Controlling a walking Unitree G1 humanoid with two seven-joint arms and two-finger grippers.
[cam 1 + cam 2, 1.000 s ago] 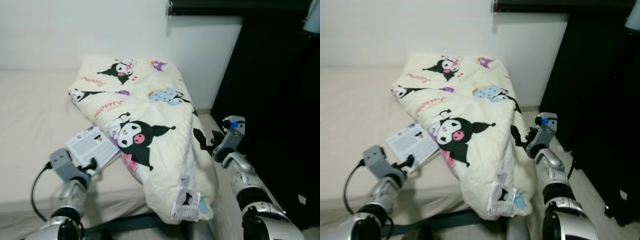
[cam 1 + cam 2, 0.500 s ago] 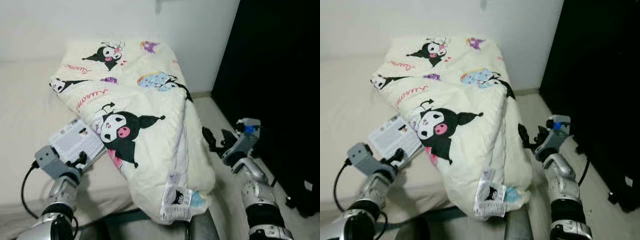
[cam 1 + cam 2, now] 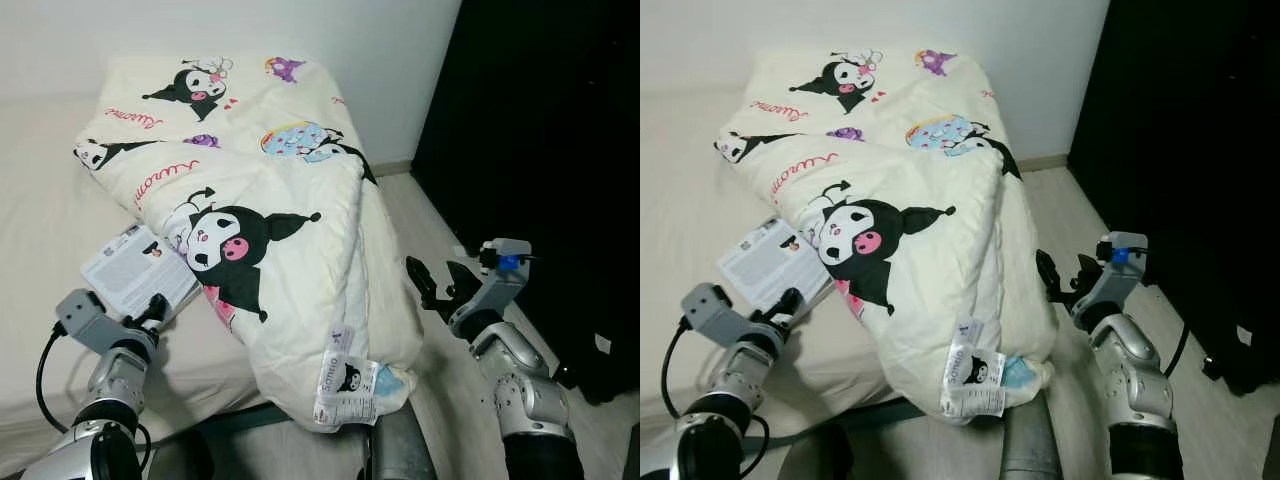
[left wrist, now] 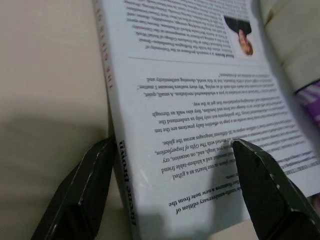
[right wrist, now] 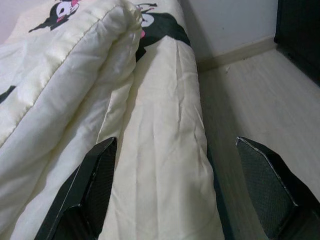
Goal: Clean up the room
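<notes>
A white paperback book (image 3: 135, 268) lies flat on the mattress (image 3: 40, 200), one edge beside a cream comforter (image 3: 280, 200) printed with black cartoon figures. My left gripper (image 3: 155, 308) is open at the book's near end. In the left wrist view the book (image 4: 200, 90) lies between the spread fingers, and the spine almost touches one finger. The comforter hangs over the bed's side. My right gripper (image 3: 435, 280) is open beside that hanging part, above the floor, with nothing in it. The right wrist view looks along the comforter's folds (image 5: 75, 100).
Tall black furniture (image 3: 540, 120) stands close on the right, leaving a narrow strip of pale wooden floor (image 3: 420, 210) between it and the bed. A white wall runs behind the bed. A printed label (image 3: 345, 385) dangles from the comforter's lowest corner.
The whole picture has shifted, so the camera has moved. My left gripper stays at the book. My right gripper now stands a little farther from the comforter's side.
</notes>
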